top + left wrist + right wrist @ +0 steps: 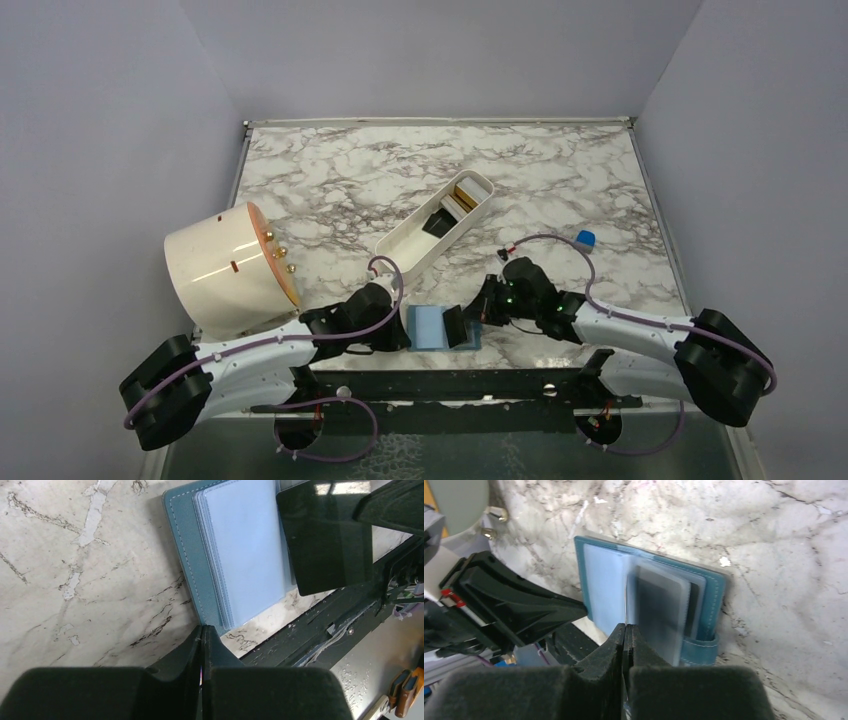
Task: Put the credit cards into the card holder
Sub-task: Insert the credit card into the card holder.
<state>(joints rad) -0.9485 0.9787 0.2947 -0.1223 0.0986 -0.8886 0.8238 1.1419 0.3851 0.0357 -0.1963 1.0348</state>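
The teal-blue card holder [428,327] lies open near the table's front edge, its light blue pockets up. It also shows in the left wrist view [240,555] and the right wrist view [709,595]. My left gripper [403,330] [202,630] is shut, with its tips at the holder's near left corner. My right gripper [470,318] [625,628] is shut on a black credit card [455,326] [327,535], held on edge over the holder's right half. A blurred dark shape [659,610] shows in a clear pocket. More credit cards, gold [462,195] and black [437,222], lie in the tray.
A long white oblong tray [405,250] lies diagonally mid-table. A big white cylinder [225,268] lies on its side at the left, by my left arm. A small blue cube [585,238] sits at the right. The black base rail [450,385] runs just in front of the holder.
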